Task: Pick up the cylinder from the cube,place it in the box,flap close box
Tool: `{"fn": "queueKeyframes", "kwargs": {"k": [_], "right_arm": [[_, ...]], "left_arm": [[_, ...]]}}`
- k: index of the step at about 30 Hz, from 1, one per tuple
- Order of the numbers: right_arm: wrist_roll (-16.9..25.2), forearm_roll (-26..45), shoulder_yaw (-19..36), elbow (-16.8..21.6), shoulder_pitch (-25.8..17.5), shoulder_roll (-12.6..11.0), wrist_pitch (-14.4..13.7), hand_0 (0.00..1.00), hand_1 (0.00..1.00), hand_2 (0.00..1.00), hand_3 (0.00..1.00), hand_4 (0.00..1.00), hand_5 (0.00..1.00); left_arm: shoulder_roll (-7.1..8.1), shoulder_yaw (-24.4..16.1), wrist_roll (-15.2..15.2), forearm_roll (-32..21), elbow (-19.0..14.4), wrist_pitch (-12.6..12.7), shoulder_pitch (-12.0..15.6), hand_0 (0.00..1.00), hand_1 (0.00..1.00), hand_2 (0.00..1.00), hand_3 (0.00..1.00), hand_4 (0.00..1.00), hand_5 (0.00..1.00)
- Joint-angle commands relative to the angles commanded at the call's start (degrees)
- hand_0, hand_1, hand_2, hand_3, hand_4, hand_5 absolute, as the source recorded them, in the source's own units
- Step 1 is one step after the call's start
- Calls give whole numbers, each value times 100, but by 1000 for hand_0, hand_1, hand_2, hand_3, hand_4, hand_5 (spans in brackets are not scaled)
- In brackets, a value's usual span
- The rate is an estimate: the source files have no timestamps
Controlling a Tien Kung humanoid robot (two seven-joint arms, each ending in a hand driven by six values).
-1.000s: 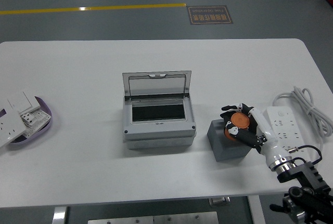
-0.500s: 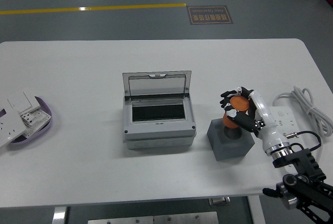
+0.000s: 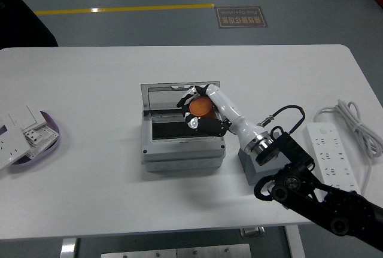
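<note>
My right hand [image 3: 200, 109] holds the orange cylinder [image 3: 201, 108] over the right part of the open grey box [image 3: 181, 142], its fingers curled around it. The box's clear lid [image 3: 179, 98] stands upright at the back. The dark grey cube [image 3: 258, 168] sits right of the box, mostly hidden behind my right forearm [image 3: 263, 144], with nothing on the part that shows. My left hand is out of view.
A white power strip [image 3: 330, 155] with a coiled cable [image 3: 359, 126] lies at the right. At the left edge a purple tray [image 3: 43, 138] holds white socket plates [image 3: 18, 131]. A dark shape [image 3: 24, 15] shows at the top left corner.
My right hand lifted the orange cylinder off the cube and carried it left, over the open box. A dark shape has appeared at the top left corner.
</note>
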Motion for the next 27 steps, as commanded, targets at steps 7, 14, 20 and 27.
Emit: {"fn": "queueKeyframes", "kwargs": {"k": [7,14,20,27], "right_arm": [[-1394,-1567,-634,-218,822,250,950,19,194,311,252,2,2],[-2136,-2844,-843,-427,1068,327,1069,33,209,342,266,2,2],[-2132,-3318,-966,-576,1096,347,956,245,396,469,441,138,2],[-1956,-3235,-1135,-645,1122,394,738,640,583,596,626,477,2]], "left_arm": [[15,76,13,-62,6,-4,-5,598,621,616,637,691,230],[20,100,24,-84,3,-13,-19,598,622,617,636,692,233],[25,111,27,-84,4,-12,-26,598,622,617,637,692,234],[31,116,28,-77,3,-10,-34,598,622,617,637,692,233]]}}
